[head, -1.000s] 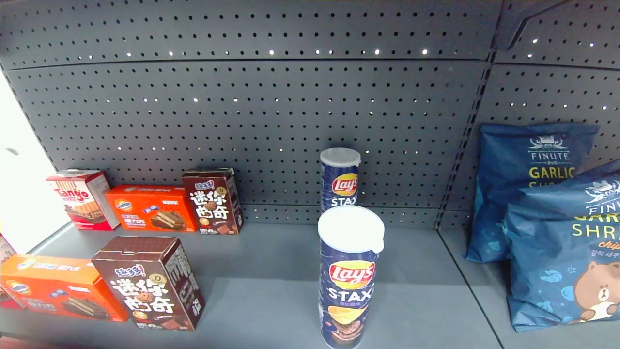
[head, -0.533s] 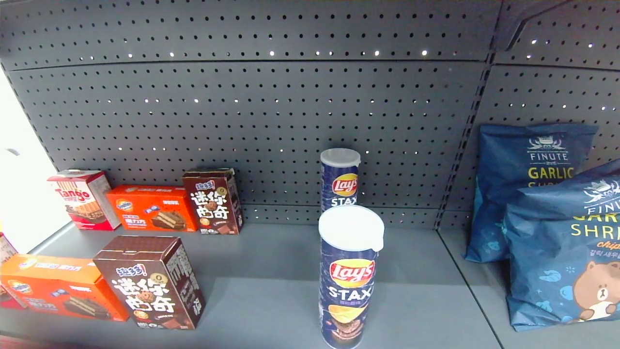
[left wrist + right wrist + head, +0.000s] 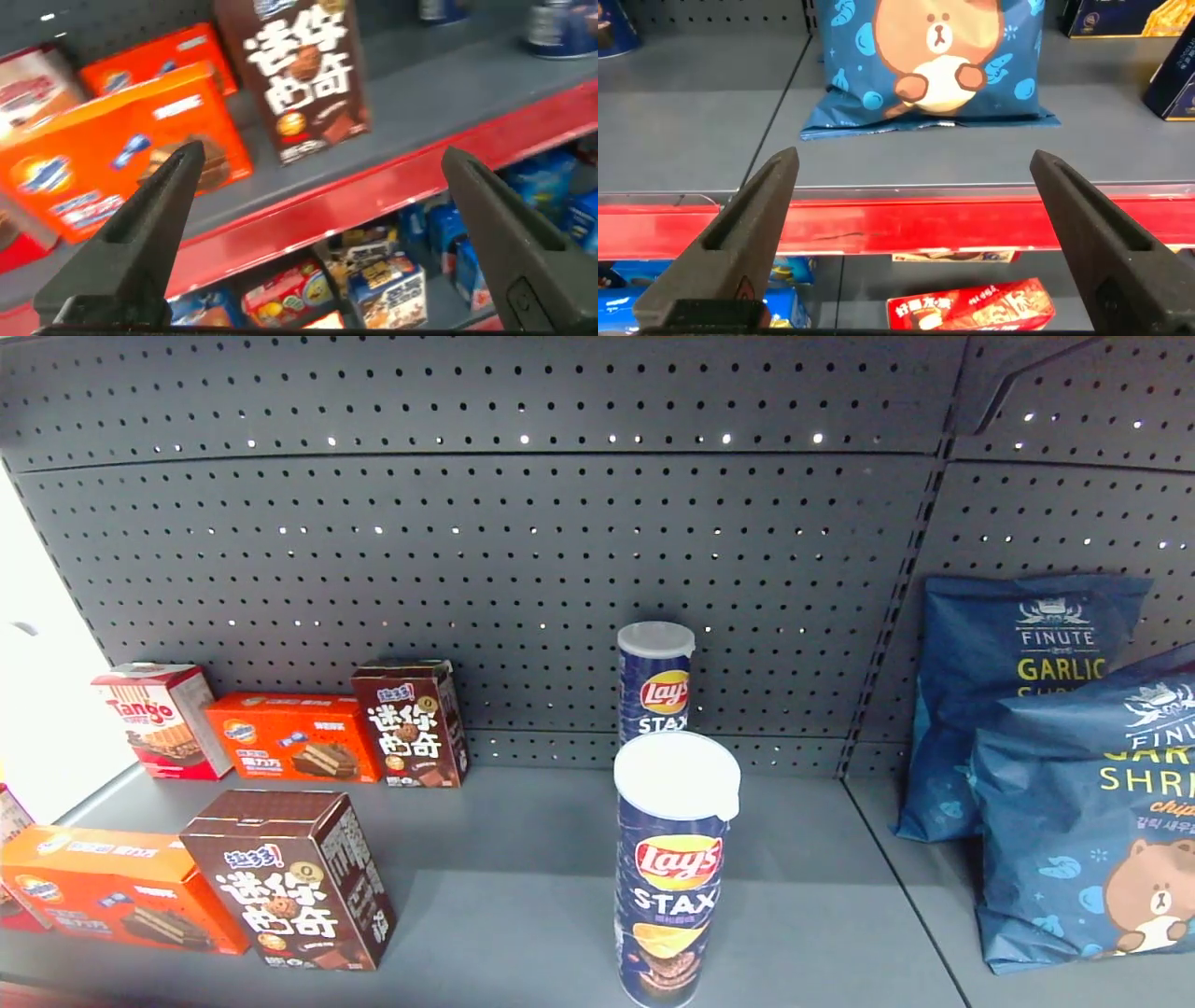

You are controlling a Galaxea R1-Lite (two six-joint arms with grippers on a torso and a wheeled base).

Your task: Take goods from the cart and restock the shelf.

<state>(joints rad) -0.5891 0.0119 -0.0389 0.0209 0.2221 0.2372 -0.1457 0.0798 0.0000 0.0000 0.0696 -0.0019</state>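
Shelf point(image 3: 523, 859) of grey metal carries the goods, and a perforated back wall point(image 3: 467, 569) rises behind them. Two chip cans stand upright near the middle. The front can point(image 3: 670, 877) is close to the front edge, and the rear can point(image 3: 655, 686) is straight behind it at the back wall, the two apart.

At the right end there are two blue shrimp-chip bags. The rear bag point(image 3: 1018, 691) leans on the back wall. The front bag point(image 3: 1092, 831), with a bear drawn on it, partly covers it.

At the left end I count six boxes. Three are in a row along the back wall, side by side: one red-and-white wafer box point(image 3: 159, 719), one rear orange box point(image 3: 289, 737) lying on its long side, and one rear brown box point(image 3: 411, 723) standing upright. Three more are near the front left corner: another red-and-white box, the front orange box point(image 3: 103, 887), and the front brown box point(image 3: 289, 882) just beside it toward the middle.

The left tool point(image 3: 320, 154) is before the red front strip point(image 3: 374, 201) of the shelf, facing the front orange and brown boxes. Its fingers are spread apart with nothing between them. Below the strip, small packages point(image 3: 374, 280) lie on a lower level.

The right tool point(image 3: 913, 157) is also before the red strip, facing the bear bag. Its fingers are spread apart as well, with nothing between them.
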